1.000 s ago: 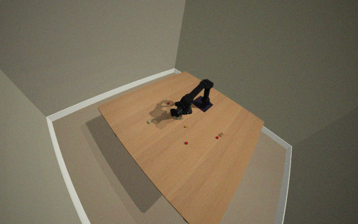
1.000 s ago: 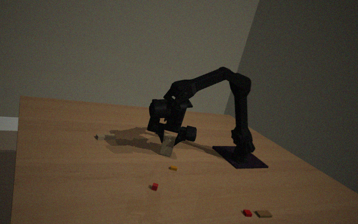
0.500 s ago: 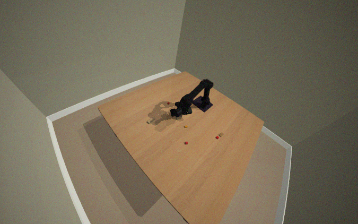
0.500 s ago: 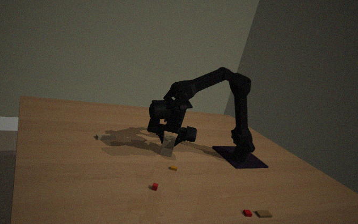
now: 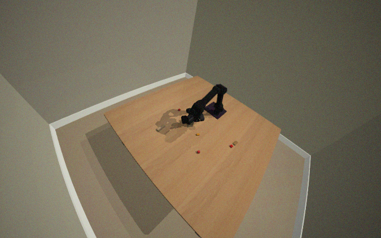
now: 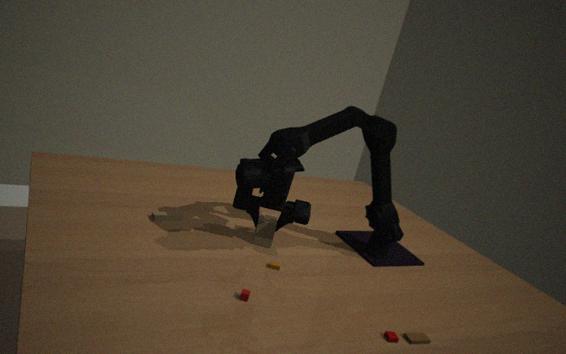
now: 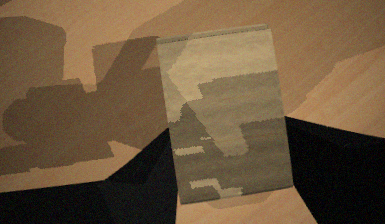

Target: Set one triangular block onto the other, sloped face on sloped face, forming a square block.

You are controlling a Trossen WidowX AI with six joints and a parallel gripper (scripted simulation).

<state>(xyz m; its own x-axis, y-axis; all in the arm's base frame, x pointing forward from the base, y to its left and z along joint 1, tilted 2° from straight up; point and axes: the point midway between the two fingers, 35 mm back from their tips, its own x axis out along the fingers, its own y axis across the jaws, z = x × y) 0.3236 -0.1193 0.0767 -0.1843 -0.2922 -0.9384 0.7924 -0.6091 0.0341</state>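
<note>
My gripper [image 6: 267, 225] [image 7: 219, 128] is shut on a grey-tan triangular block [image 6: 265, 235] [image 7: 230, 100], with a finger on each side of it. The block's broad face fills the middle of the wrist view, and its lower end in the exterior view is low over the table; whether it touches the wood I cannot tell. In the top view the arm hides the held block. The other triangular block [image 5: 159, 129] [image 6: 166, 217] lies on the table beyond the gripper, to the left in the top and exterior views, partly in the arm's shadow and apart from the held block.
An orange block [image 5: 197, 134] [image 6: 274, 266] and a red block [image 5: 198, 151] [image 6: 244, 295] lie on the near side. Another red block [image 5: 231, 146] [image 6: 391, 336] lies beside a flat tan block [image 5: 235, 142] [image 6: 416, 338]. A small red object [image 5: 179, 109] lies behind the gripper.
</note>
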